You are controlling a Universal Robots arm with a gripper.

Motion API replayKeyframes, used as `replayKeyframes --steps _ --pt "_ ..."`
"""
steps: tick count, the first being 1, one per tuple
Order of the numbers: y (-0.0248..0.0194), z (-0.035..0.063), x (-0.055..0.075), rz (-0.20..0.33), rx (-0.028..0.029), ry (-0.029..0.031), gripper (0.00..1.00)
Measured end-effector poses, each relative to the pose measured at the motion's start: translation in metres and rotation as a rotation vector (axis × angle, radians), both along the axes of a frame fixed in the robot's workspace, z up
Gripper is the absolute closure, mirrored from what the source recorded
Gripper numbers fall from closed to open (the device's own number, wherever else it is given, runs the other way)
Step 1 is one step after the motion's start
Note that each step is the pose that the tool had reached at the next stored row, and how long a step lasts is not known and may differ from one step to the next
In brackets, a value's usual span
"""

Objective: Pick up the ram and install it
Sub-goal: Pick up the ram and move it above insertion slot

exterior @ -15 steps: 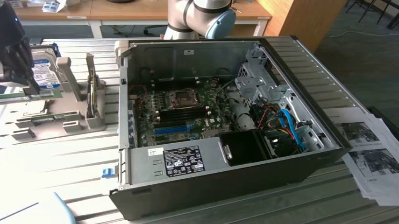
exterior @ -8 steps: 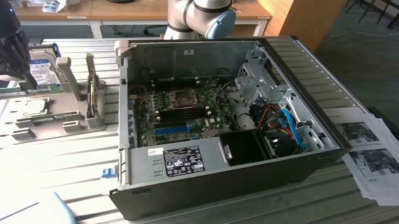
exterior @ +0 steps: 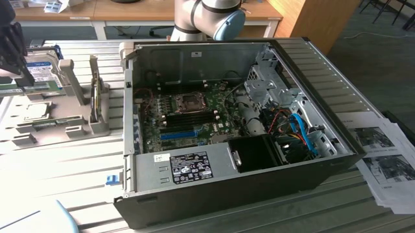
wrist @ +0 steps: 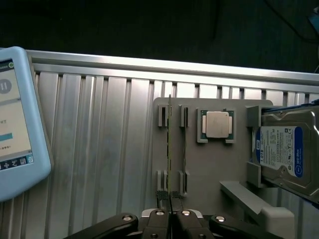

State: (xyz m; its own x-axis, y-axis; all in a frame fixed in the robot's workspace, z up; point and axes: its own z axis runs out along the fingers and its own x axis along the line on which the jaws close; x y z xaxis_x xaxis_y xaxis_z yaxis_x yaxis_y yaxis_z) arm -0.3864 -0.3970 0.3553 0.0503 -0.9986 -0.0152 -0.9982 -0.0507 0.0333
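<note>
At nine o'clock from the tower case, on the exterior view's left: grey parts tray on the ribbed aluminium table. Over that tray, claw clenched, fingers pressed together on the ram. Ram edge-on, a thin green-yellow line well apart from the case, parallel to and just beside a second memory stick standing between its slot posts.

Also in the tray: bare processor chip flat in a square pocket, and a silver hard drive with a blue-white label, leaning in its cradle. Light-blue teach pendant flat on the table, well apart from the tray.

Centre: case on its side, panel off, green motherboard exposed. Processor socket near the board's middle, bright-blue slot at the socket's six o'clock, labelled power supply further toward six. At the board's three o'clock: drive cage and blue cables.

At the case's twelve o'clock: robot arm base. At four o'clock: printed sheets.
</note>
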Motion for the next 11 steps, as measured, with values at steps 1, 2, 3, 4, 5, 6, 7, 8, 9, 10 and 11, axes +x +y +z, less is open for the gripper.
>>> replayKeyframes --steps 1,2,3,4,5,6,7,8,9,10,11 --pt "0.0000 0.0021 0.000 0.000 0.0000 0.0001 0.89" --pt "0.0000 0.0042 0.000 0.000 0.0000 0.0002 0.89" --pt "0.0000 0.0061 0.000 0.000 0.0001 0.0002 0.89" --pt "0.0000 0.0080 0.000 0.000 0.0000 0.0003 0.89" --pt "0.0000 0.0100 0.000 0.000 0.0000 0.0004 0.89" --pt "0.0000 0.0117 0.000 0.000 0.0000 0.0005 0.89" --pt "0.0000 0.0138 0.000 0.000 0.0000 0.0005 0.89" --pt "0.0000 0.0159 0.000 0.000 0.0000 0.0005 0.89" --pt "0.0000 0.0178 0.000 0.000 0.0000 0.0005 0.89" --pt "0.0000 0.0197 0.000 0.000 0.0000 0.0005 0.89" --pt "0.0000 0.0216 0.001 0.000 0.0000 0.0005 0.89"
